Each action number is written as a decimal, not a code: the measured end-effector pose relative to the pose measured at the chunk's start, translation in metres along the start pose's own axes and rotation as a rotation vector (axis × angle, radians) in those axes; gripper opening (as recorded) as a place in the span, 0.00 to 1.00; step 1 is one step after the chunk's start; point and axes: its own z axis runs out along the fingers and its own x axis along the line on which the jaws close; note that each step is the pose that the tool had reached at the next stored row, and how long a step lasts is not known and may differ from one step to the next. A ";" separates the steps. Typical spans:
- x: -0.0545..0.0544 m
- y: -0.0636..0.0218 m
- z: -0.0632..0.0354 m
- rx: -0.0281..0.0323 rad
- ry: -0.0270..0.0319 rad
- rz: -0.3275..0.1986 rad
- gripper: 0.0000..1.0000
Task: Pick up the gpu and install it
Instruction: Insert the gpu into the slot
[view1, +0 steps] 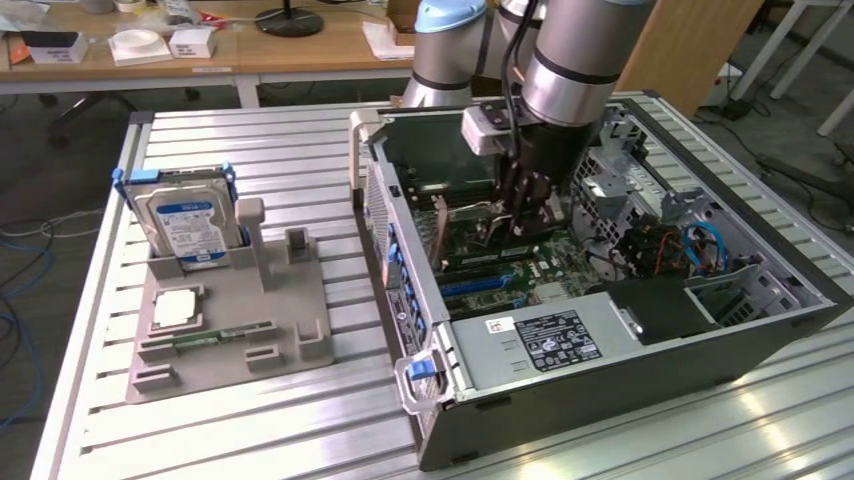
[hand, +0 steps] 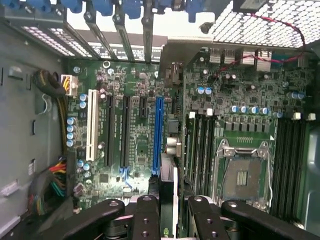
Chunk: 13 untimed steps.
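Observation:
My gripper (view1: 529, 215) reaches down into the open computer case (view1: 627, 385), over the motherboard. In the wrist view the gripper (hand: 170, 212) is shut on the gpu (hand: 169, 182), a thin card seen edge-on, dark with a pale face, clamped between the black fingers (hand: 146, 215). The card hangs just above the board, in line with the long blue slot (hand: 158, 132), and covers that slot's near end. Whether the card's edge touches the slot cannot be told.
Black slots (hand: 116, 130) and a white slot (hand: 92, 125) flank the blue one, with memory slots (hand: 200, 145) and the processor socket (hand: 245, 177) beside it. Cable bundles (hand: 52, 85) lie at the case wall. Outside, a grey holder (view1: 287, 320) carries a hard drive (view1: 187, 225) and a memory stick (view1: 214, 336).

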 end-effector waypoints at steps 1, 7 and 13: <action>0.000 0.0015 0.0007 0.0000 0.0000 0.000 0.27; 0.004 0.0041 0.0030 0.0000 -0.0001 0.000 0.27; 0.009 0.0084 0.0057 0.0002 -0.0001 0.003 0.27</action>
